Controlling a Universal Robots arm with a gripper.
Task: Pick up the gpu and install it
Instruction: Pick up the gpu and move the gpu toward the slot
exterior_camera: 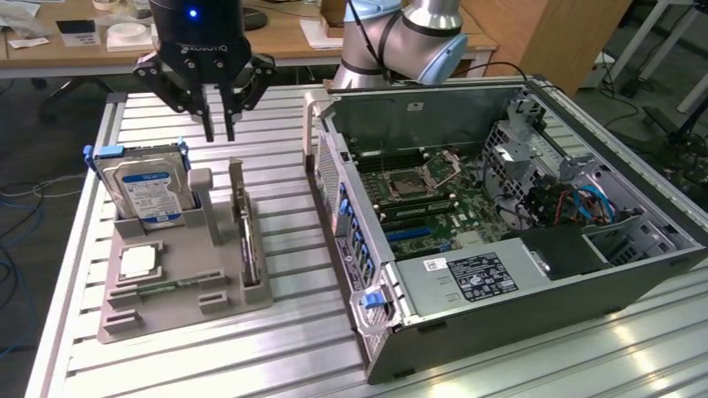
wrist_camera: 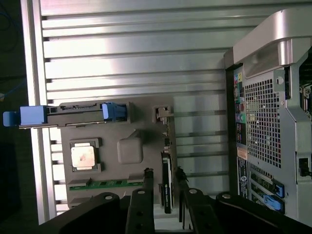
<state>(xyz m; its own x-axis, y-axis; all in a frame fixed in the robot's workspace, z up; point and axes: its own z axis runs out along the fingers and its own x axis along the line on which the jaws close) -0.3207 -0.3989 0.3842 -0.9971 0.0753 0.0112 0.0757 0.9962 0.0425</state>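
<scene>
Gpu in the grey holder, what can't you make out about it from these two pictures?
- Its faces: the gpu stands edge-on in the exterior view, holder posts flanking it.
- Its bottom edge: sunk in the holder, both views.

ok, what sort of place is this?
Probably a robotics lab or workshop bench: a slotted aluminium table, an open grey desktop computer tower showing its green motherboard, a grey plastic parts holder, and wooden office desks behind.
</scene>
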